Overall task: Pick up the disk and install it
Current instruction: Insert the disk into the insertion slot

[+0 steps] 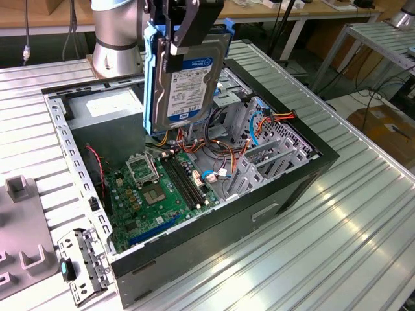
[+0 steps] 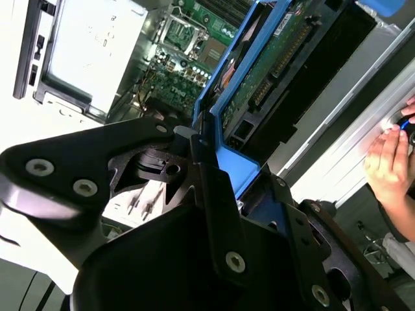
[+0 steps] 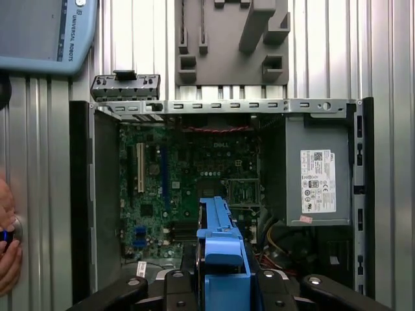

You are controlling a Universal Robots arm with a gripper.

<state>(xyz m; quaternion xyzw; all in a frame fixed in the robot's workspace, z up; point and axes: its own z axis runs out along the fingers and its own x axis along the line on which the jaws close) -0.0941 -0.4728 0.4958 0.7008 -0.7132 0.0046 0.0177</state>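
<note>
The disk (image 1: 190, 81) hangs upright above the open computer case (image 1: 272, 207), its white and blue label facing the exterior view. It sits in a blue plastic carrier (image 1: 150, 78). My gripper (image 1: 183, 29) is shut on the disk's top edge, with dark fingers (image 1: 188, 32) clamped over it. In the second wrist view the disk's green circuit board (image 2: 272, 58) and the blue carrier (image 2: 230, 162) run out from my gripper (image 2: 211, 178) over the case. In the first wrist view the carrier's edge (image 3: 218, 240) stands over the motherboard (image 3: 188, 175), between my fingers (image 3: 175, 285).
The case lies open on a ribbed metal table (image 1: 363, 227), showing the motherboard (image 1: 155, 188), cables (image 1: 220, 152) and a grey power supply (image 3: 318, 175). A grey fixture (image 1: 19, 246) and a metal bracket (image 1: 81, 262) lie beside it. A person's hand (image 2: 389, 162) rests at the table edge.
</note>
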